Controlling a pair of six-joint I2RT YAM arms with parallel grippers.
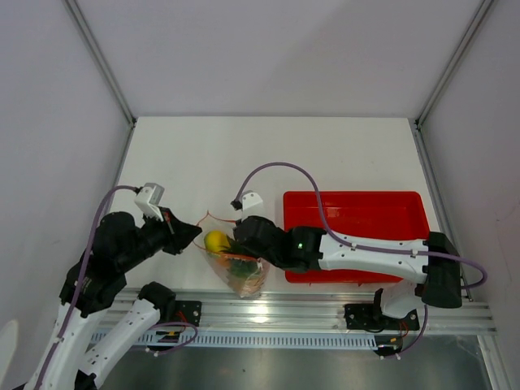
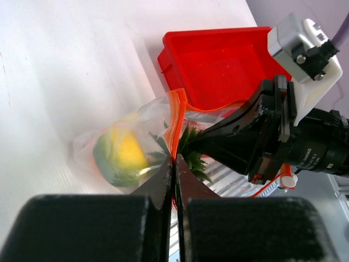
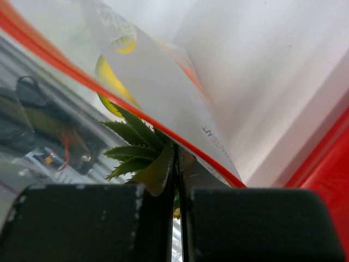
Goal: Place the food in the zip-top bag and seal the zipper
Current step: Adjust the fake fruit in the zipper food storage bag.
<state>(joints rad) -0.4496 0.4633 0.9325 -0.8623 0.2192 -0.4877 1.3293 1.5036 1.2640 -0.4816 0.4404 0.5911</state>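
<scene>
The clear zip-top bag (image 1: 237, 272) hangs between my two grippers near the table's front edge. Inside it are the yellow lemon (image 1: 215, 241), a green fruit (image 2: 104, 161) and the pineapple, whose green leaves (image 2: 192, 148) poke up at the mouth. My left gripper (image 2: 175, 159) is shut on the orange-red zipper (image 2: 175, 117) at the bag's left end. My right gripper (image 3: 176, 146) is shut inside the bag's open mouth, at the pineapple leaves (image 3: 133, 150). The two grippers (image 1: 195, 234) (image 1: 238, 248) face each other across the bag.
The red tray (image 1: 355, 213) lies right of the bag, under my right forearm. A metal rail (image 1: 309, 309) runs along the near edge, just below the bag. White walls close in the table on three sides.
</scene>
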